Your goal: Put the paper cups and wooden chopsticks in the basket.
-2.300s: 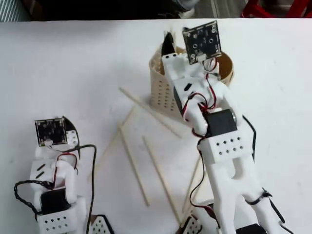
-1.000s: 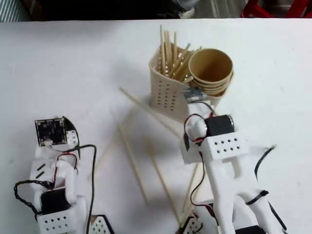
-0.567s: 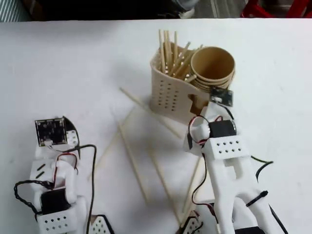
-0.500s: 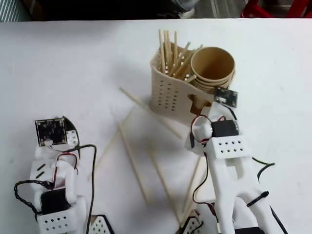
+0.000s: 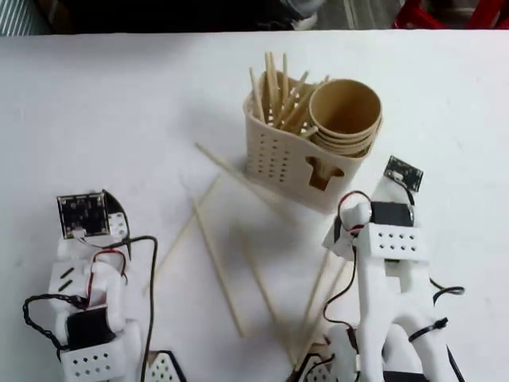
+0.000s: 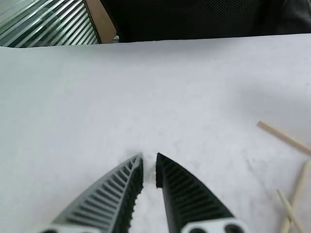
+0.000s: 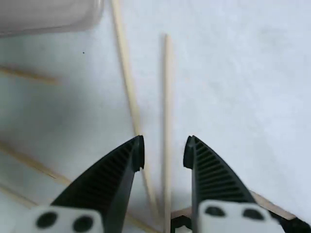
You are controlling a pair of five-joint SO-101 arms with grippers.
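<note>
The white table (image 5: 119, 95) lies under me. The basket (image 5: 278, 159) on it holds stacked paper cups (image 5: 343, 111) and upright chopsticks (image 5: 274, 87). Loose chopsticks (image 5: 216, 267) lie on the table nearer my arms. My right gripper (image 7: 164, 145) hangs over two of them, jaws narrowly parted. My left gripper (image 6: 149, 162) is all but closed, holding nothing.

- No writing, number, label or sign can be read on anything here.
- The circuit board on the left arm (image 5: 82, 215) and the circuit board on the right arm (image 5: 402, 172) are dark, and any print on them is too small to make out.
- The basket (image 5: 274, 155) has only rows of holes and a cut-out in its wall, with no lettering.
</note>
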